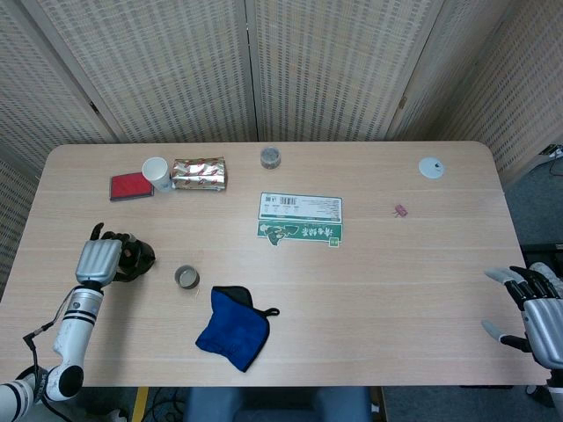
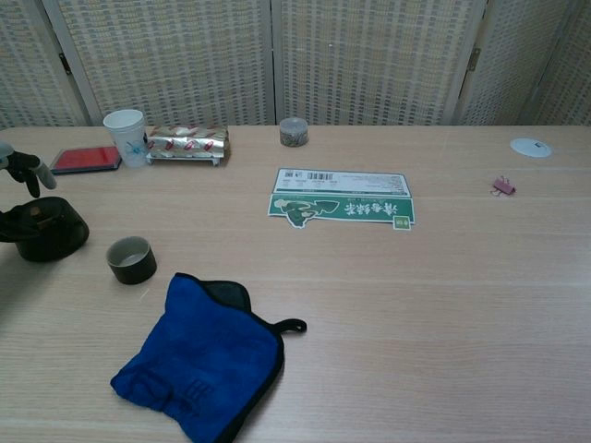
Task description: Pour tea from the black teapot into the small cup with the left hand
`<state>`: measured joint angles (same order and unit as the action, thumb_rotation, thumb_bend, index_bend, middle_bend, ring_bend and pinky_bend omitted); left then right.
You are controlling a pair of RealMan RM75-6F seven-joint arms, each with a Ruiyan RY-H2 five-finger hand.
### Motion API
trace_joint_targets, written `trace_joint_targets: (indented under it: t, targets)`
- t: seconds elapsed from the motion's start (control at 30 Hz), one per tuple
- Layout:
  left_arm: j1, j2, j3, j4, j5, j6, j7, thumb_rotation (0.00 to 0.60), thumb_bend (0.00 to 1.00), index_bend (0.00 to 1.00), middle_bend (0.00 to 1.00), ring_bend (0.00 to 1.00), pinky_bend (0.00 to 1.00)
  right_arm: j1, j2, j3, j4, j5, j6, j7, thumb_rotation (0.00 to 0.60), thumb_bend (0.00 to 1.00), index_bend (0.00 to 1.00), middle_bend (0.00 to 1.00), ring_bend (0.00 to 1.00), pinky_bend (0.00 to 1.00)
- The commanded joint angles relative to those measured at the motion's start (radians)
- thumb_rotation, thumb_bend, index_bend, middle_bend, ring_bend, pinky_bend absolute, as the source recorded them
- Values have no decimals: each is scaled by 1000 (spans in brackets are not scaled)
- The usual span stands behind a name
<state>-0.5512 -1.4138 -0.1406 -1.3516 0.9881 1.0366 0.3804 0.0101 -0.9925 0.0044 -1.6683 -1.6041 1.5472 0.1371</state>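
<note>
Left hand [image 1: 98,260] wraps the black teapot [image 2: 43,229] at the table's left edge (grip unclear); small cup [image 1: 186,277] just beside. Loose hold could tip it, spilling tea.

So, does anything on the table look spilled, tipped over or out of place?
Nothing looks spilled or tipped. The black teapot and the small dark cup stand upright on the dry wooden table. Only the blue cloth lies crumpled near the front edge.
</note>
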Motion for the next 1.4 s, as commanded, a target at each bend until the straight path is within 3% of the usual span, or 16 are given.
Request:
trace_joint_targets:
  t: [0.03,0.13,0.23,0.43,0.73,1.4]
  targets:
    - [11,14,-4,-23,21,15,-31,539,168,283,328,223,0,0,0,1,0,-1,0,0,600,116,238,238,152,177]
    - [27,40,-1,-52,62,28,-87,511,167,299,328,224,0,0,1,0,1,-1,1,1,600,116,238,238,152,177]
    - [46,66,7,-69,110,46,-141,390,167,344,328,240,0,0,1,1,1,-1,3,2,600,116,238,238,152,177]
    - [75,90,35,-68,190,73,-209,335,167,432,362,280,0,-1,7,8,-2,0,11,0,600,116,238,238,152,177]
    - [97,86,58,-58,211,76,-196,295,168,443,382,285,0,0,35,25,-23,5,29,-9,600,116,238,238,152,177]
    - [107,55,69,-41,195,59,-112,291,167,456,438,335,0,9,33,28,-28,14,8,-13,600,116,238,238,152,178]
